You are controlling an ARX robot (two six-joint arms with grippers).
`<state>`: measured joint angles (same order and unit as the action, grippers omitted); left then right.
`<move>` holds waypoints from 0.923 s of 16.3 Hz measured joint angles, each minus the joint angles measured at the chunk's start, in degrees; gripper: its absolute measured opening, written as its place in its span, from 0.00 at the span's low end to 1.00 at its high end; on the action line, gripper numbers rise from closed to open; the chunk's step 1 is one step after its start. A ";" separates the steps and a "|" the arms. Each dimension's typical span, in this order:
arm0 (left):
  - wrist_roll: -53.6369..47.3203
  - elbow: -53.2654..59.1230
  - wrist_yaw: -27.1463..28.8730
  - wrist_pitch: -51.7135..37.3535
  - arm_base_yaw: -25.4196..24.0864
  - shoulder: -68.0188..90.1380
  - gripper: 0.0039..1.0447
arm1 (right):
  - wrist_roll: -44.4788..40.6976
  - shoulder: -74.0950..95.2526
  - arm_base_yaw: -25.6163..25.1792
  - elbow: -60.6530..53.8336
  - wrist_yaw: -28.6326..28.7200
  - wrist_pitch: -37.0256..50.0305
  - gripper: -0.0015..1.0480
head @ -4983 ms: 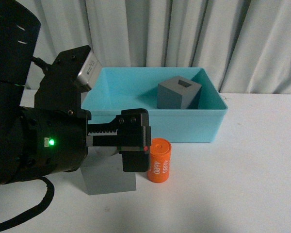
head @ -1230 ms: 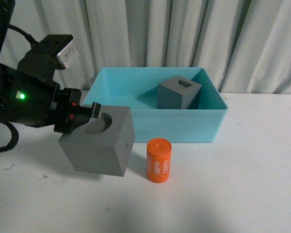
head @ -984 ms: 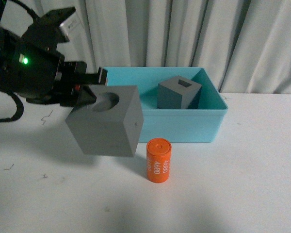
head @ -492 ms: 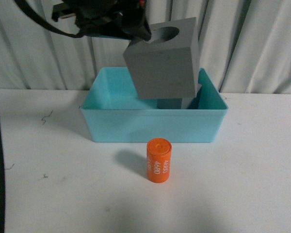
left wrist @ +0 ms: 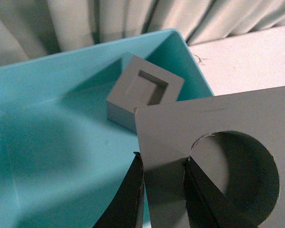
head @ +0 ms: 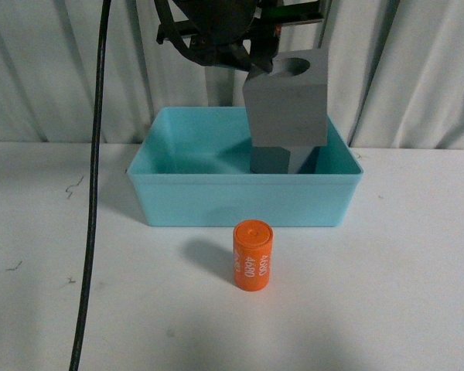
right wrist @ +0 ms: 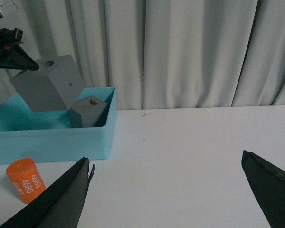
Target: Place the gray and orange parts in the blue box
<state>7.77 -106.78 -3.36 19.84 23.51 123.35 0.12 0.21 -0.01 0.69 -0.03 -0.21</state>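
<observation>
My left gripper (head: 264, 68) is shut on the gray cube with the round recess (head: 288, 100), one finger inside the recess and one outside its wall (left wrist: 164, 175). The cube hangs tilted above the right half of the blue box (head: 240, 202). Under it, inside the box, sits the gray cube with the rectangular recess (left wrist: 145, 92), partly hidden in the front view (head: 272, 161). The orange cylinder (head: 252, 255) printed "4680" stands on the white table in front of the box. My right gripper (right wrist: 166, 164) is open over bare table, well to the right of the box (right wrist: 52, 140).
White curtains (head: 402, 69) close off the back just behind the box. A black cable (head: 93, 193) hangs down on the left side of the front view. The white table (head: 402, 270) extends right of the box and cylinder.
The left gripper lifted the round-recess cube off the table at front left, carried it up and to the right, and now holds it above the box's right half.
</observation>
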 joint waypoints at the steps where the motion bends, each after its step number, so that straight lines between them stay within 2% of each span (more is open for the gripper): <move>1: -0.04 -2.97 0.59 0.74 -1.05 2.10 0.17 | 0.00 0.00 0.00 0.00 0.00 0.00 0.94; 5: -1.57 -11.15 2.67 2.25 -4.87 7.87 0.17 | 0.00 0.00 0.00 0.00 0.00 0.00 0.94; 15: -8.26 -9.44 5.18 -1.99 -7.21 10.93 0.17 | 0.00 0.00 0.00 0.00 0.00 0.00 0.94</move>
<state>-0.49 -116.22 1.83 17.85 16.29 134.28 0.12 0.21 -0.01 0.69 -0.03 -0.21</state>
